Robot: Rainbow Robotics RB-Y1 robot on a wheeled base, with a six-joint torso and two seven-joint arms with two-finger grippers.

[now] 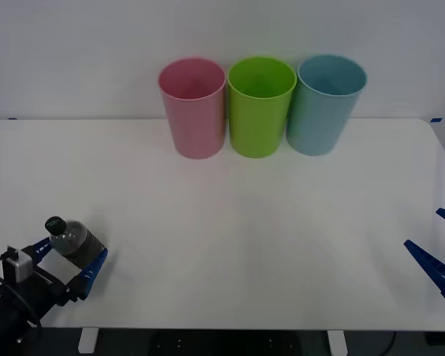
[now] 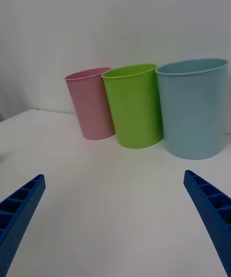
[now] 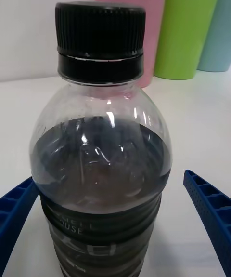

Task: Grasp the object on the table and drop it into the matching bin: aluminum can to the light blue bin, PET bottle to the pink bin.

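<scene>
1. Your left gripper [image 1: 68, 261] is sitting at the near left corner of the table [image 1: 230, 222], fingers spread on either side of the PET bottle [image 1: 73, 239], which is standing upright there.
2. Your right gripper [image 1: 439, 252] is waiting at the right edge, fingers spread apart.
3. The pink bin [image 1: 193, 107] is standing at the far side, leftmost of three.

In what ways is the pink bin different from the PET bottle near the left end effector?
The pink bin is opaque and pink; the PET bottle is clear with dark contents. The bin is open at the top; the bottle is closed by a black cap. The bin is much taller. The bin stands at the table's far side; the bottle stands near the front left corner. Both stand upright.
</scene>
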